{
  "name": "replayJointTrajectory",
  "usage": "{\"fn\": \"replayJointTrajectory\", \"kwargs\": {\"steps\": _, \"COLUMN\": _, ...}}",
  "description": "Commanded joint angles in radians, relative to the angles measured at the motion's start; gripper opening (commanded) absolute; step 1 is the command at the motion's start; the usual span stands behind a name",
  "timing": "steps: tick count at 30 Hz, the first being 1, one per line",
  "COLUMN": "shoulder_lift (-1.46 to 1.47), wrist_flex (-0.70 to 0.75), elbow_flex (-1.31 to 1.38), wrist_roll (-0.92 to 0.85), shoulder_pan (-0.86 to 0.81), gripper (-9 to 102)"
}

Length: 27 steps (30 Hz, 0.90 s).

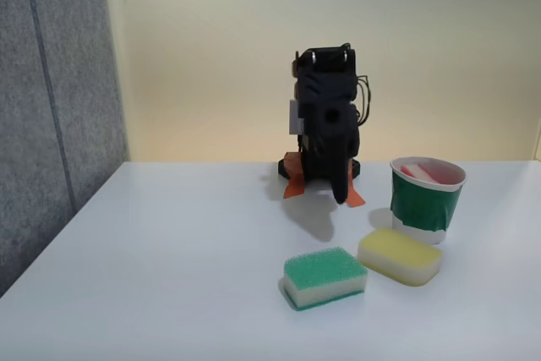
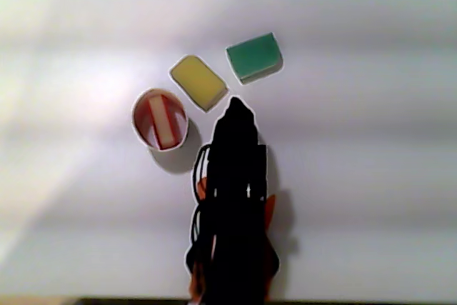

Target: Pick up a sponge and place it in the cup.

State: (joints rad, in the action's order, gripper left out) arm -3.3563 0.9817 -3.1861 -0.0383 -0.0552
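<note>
Sponge (image 2: 163, 123) already inside the cup (image 2: 141, 105), standing on edge, red face and white base visible from above. End effector (image 2: 236, 107) folded back near the arm's base, tip pointing down toward the table (image 1: 169, 251); open or closed impossible to tell, nothing visibly held. Little left to spoil: likely risks a sweep clipping the light cup just beside the arm, or nudging the yellow sponge (image 1: 399, 255) or green sponge (image 1: 325, 276).
</note>
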Motion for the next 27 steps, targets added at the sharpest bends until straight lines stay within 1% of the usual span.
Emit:
{"fn": "replayJointTrajectory", "kwargs": {"steps": 1, "shoulder_lift": -0.008, "wrist_flex": 0.069, "elbow_flex": -0.048, "wrist_roll": -0.021, "shoulder_pan": -0.018, "gripper": 0}}
{"fn": "replayJointTrajectory", "kwargs": {"steps": 8, "shoulder_lift": -0.008, "wrist_flex": 0.296, "elbow_flex": -0.048, "wrist_roll": -0.021, "shoulder_pan": -0.018, "gripper": 0}}
{"fn": "replayJointTrajectory", "kwargs": {"steps": 11, "shoulder_lift": -0.009, "wrist_flex": 0.305, "elbow_flex": -0.048, "wrist_roll": 0.049, "shoulder_pan": -0.015, "gripper": 0}}
{"fn": "replayJointTrajectory", "kwargs": {"steps": 15, "shoulder_lift": -0.009, "wrist_flex": 0.307, "elbow_flex": -0.048, "wrist_roll": 0.061, "shoulder_pan": -0.017, "gripper": 0}}
{"fn": "replayJointTrajectory", "kwargs": {"steps": 19, "shoulder_lift": -0.009, "wrist_flex": 0.307, "elbow_flex": -0.048, "wrist_roll": 0.067, "shoulder_pan": -0.017, "gripper": 4}}
{"fn": "replayJointTrajectory", "kwargs": {"steps": 27, "shoulder_lift": -0.009, "wrist_flex": 0.307, "elbow_flex": -0.048, "wrist_roll": 0.067, "shoulder_pan": -0.017, "gripper": 4}}
